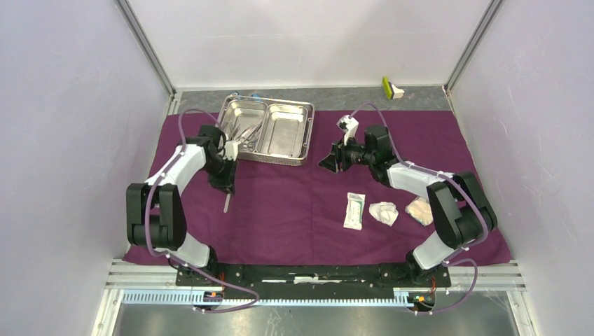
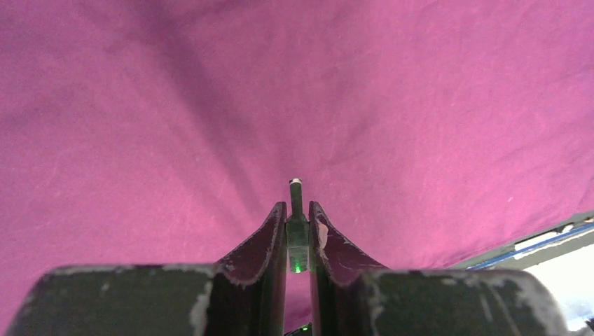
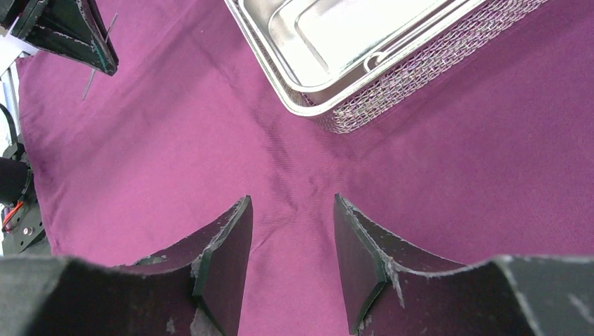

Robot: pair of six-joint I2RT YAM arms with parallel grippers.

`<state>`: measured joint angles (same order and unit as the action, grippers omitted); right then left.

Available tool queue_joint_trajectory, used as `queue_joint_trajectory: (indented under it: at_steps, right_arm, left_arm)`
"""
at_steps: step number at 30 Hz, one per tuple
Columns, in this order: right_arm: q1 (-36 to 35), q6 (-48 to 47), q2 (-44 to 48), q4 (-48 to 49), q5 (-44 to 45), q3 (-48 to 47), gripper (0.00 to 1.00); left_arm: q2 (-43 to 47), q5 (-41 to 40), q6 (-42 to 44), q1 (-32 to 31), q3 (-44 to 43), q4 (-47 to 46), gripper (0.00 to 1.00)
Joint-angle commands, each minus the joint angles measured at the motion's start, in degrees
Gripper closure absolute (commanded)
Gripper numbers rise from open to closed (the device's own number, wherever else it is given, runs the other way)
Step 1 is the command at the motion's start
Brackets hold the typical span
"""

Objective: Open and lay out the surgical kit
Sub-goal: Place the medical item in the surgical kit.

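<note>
Purple cloth (image 1: 294,210) covers the desk, with the steel tray (image 1: 267,130) at its far edge and a packet (image 1: 354,211) and gauze (image 1: 384,213) near the right arm. The left gripper (image 1: 225,183) pinches a slim metal tool (image 1: 226,204) just above the cloth. The right gripper (image 1: 329,160) hangs half open and empty beside the tray.

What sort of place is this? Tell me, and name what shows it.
Probably a robot lab test cell staged as a surgical prep table: plain white walls on aluminium frame posts, two robot arms bolted to a rail, and a purple cloth wrap carrying a two-compartment steel tray.
</note>
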<state>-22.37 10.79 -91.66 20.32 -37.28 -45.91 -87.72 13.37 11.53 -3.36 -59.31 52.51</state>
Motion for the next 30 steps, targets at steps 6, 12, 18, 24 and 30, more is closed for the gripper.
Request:
queue_joint_trajectory:
  at_steps: [6, 12, 18, 24, 30]
  right_arm:
    - [3.68, -3.83, 2.94, -4.23, 7.37, -1.75, 0.48]
    - [8.96, -16.39, 10.94, -8.71, 11.89, 0.37, 0.48]
    - [14.50, -23.40, 19.33, -15.47, 11.50, 4.07, 0.48]
    - [19.40, -24.86, 25.77, -14.50, 10.85, 10.11, 0.49]
    - [25.23, -22.76, 27.78, -12.58, 5.93, 12.16, 0.49]
  left_arm:
    - [-0.23, 1.97, -10.83, -8.52, -4.22, -5.93, 0.83]
    - [-4.88, 2.32, -24.00, -19.59, -10.58, -7.60, 0.85]
    - [-12.50, 3.26, -36.49, -31.42, -19.26, -8.87, 0.85]
    - [-21.38, 2.49, -44.82, -38.18, -26.03, -10.24, 0.87]
    - [-26.51, 1.49, -50.71, -43.16, -29.22, -11.92, 0.88]
